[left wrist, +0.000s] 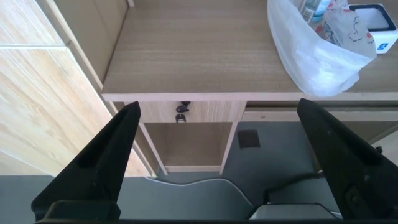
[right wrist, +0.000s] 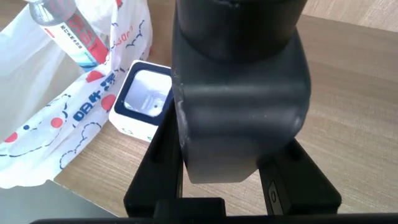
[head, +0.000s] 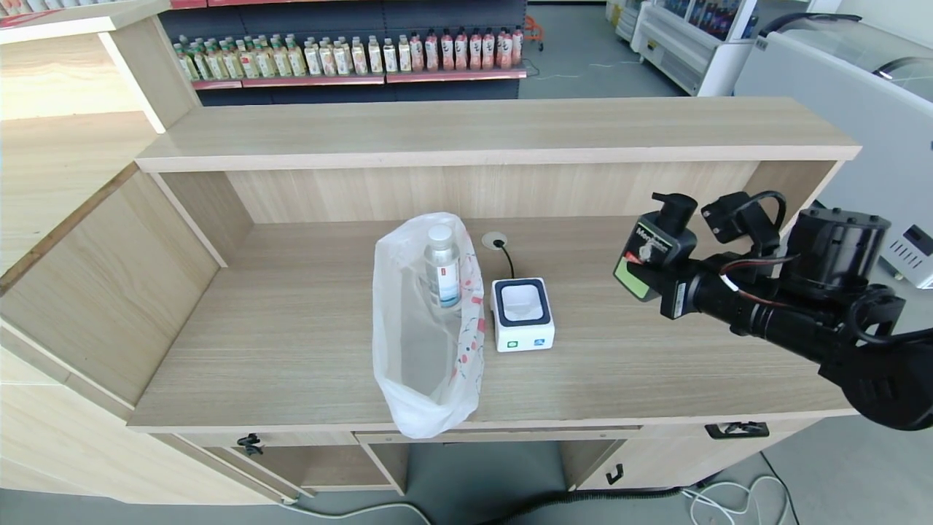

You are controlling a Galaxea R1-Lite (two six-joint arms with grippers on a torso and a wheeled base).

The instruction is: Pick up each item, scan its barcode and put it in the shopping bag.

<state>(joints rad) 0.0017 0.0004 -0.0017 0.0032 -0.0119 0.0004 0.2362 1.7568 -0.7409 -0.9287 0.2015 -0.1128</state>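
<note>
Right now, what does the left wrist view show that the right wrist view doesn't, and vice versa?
Left wrist only: the left tool, open and empty, out in front of the counter's front edge, and a key in the cabinet front below it.
Right wrist only: the right tool closed on a black container, above the counter near the scanner.
Both: the white shopping bag with a bottle inside, the scanner beside it, and the wooden countertop.
</note>
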